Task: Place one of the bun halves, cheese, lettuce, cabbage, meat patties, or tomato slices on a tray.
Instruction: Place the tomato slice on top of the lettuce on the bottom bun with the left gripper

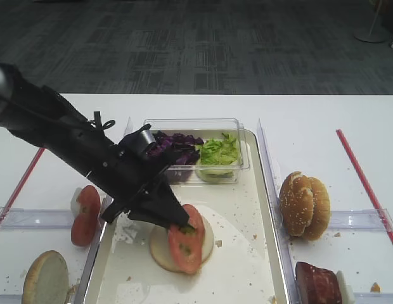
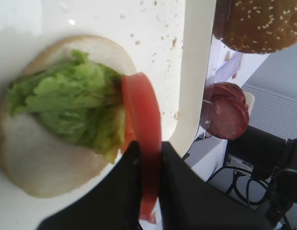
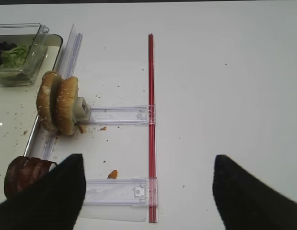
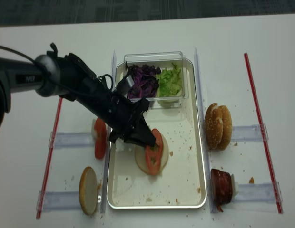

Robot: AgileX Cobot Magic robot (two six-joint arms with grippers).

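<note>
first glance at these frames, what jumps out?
The left hand, shut on a red tomato slice, holds it over a bun half topped with lettuce in the middle of the tray. Behind that, a clear tub of purple cabbage and more green leaves sits at the tray's far end. Right of the tray, sesame buns stand on edge, with meat patties nearer the camera.
</note>
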